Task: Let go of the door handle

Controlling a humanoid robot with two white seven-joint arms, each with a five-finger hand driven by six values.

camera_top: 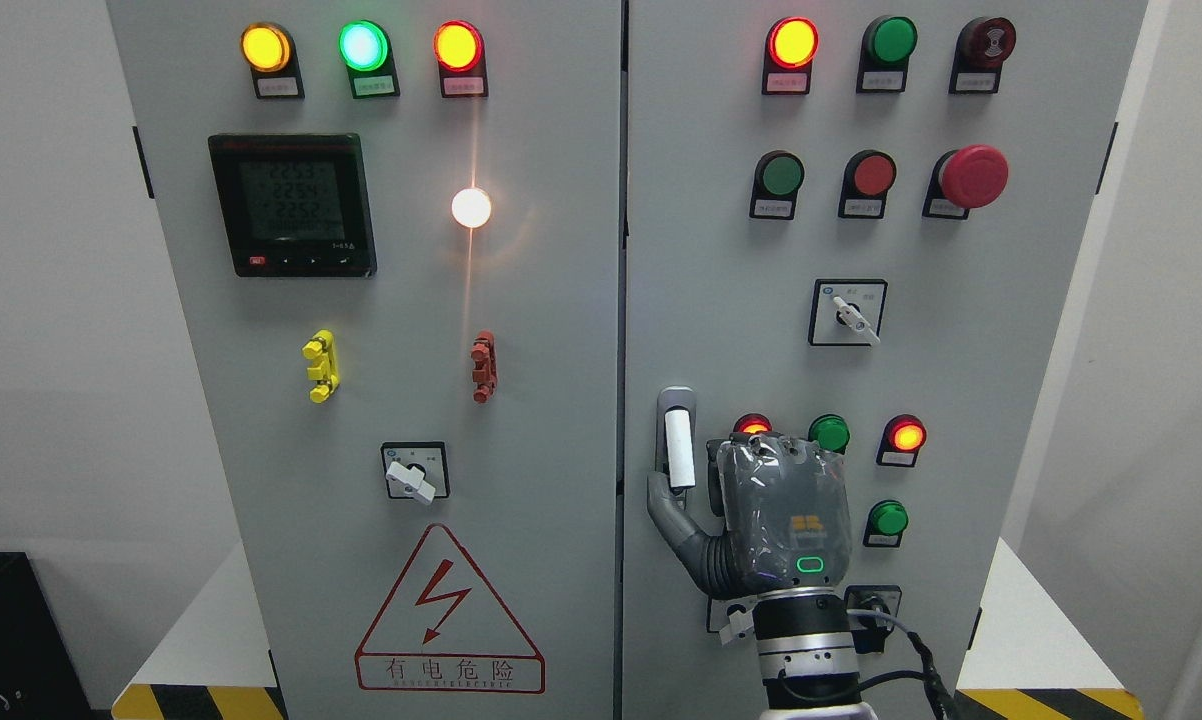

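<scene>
Here the right hand [761,510] stands upright against the right door [1011,400] of the grey cabinet [561,450], its arm rising from the bottom edge right of the middle. The back of the hand faces the camera, so its fingers are hidden behind the palm and I cannot tell whether they are curled. The thumb [673,520] stretches out to the left and its tip lies just below the door handle [678,445], close to it or touching; no grasp around the handle shows. The door handle is a white upright bar in a grey plate, near the left edge of the right door, in its lower half.

Just above the hand sit a lit red lamp [753,424], a green button [829,433] and a second lit red lamp [905,436]. Higher on this door, near its right edge, is a red mushroom button [973,176]. On the left door [411,300], a black meter [292,204] sits near the upper left corner and a red warning triangle [449,612] near the bottom edge.
</scene>
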